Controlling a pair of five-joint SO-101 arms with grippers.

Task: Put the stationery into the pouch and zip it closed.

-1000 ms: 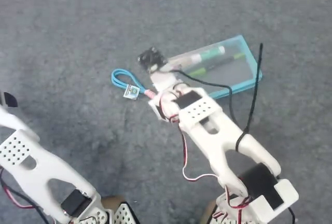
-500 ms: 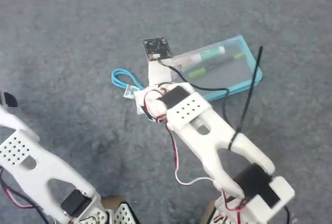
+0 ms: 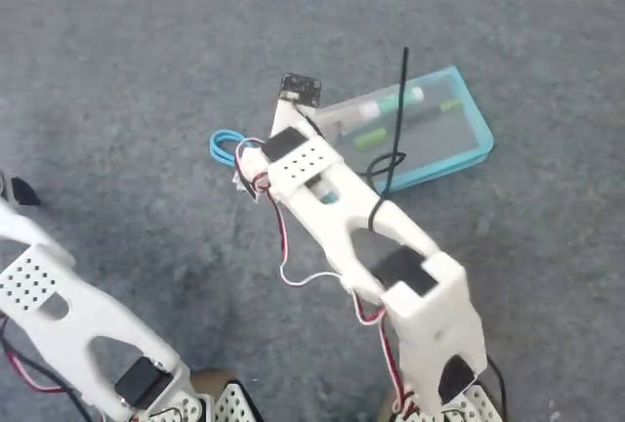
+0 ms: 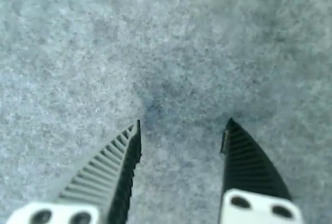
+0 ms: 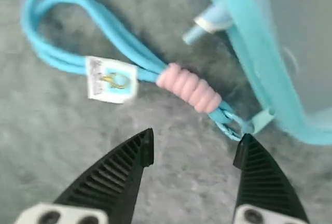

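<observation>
One teal pouch (image 3: 444, 134) sat on the grey mat (image 3: 146, 70), at least two pens (image 3: 386, 105) inside. Right gripper (image 5: 197, 135) hung with fingers spread over its single blue pull loop (image 5: 111, 27), just beside the pouch's corner. Left gripper (image 4: 183, 122) gaped too, over bare mat.

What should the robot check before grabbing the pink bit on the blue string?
1. Right gripper, jaws open: ok.
2. Pink ribbed bead sleeve on the blue cord loop lies just ahead of the jaws, untouched: ok.
3. Green and white pens inside the clear turquoise-edged pouch: ok.
4. Pouch zip fully shut: cannot tell.
5. Left gripper over bare grey carpet, jaws open: ok.
</observation>
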